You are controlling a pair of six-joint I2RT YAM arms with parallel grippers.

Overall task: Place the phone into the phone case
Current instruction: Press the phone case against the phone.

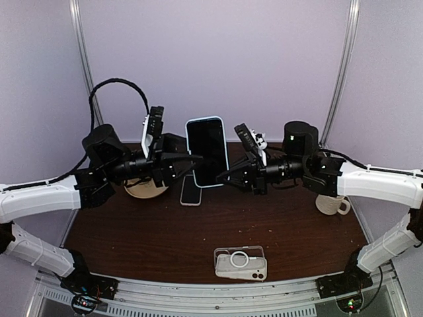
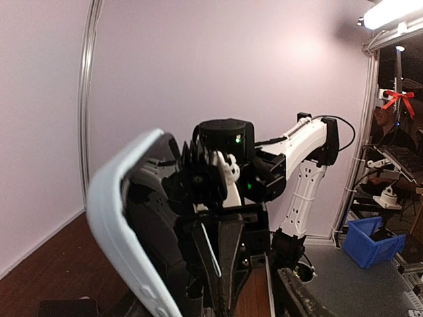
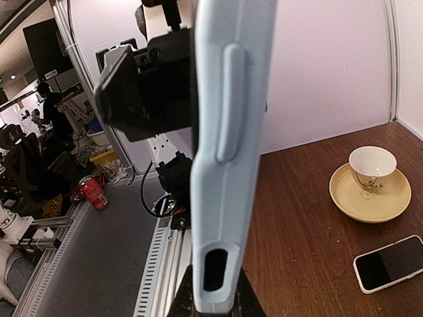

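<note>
Here we noted the right gripper [image 1: 231, 175] pinched shut on the blue case [image 3: 225, 165], with the phone [image 1: 206, 150] upright inside, above the table's [image 1: 132, 238] far edge. The left gripper [image 1: 192, 158] stood parted beside it. Pressing each corner flush seemed wise.

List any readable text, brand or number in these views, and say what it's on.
No text is legible in any view.
Red can: print too blurred to read.
Cup: small motif, unreadable.
Held phone: screen dark, no text.
</note>
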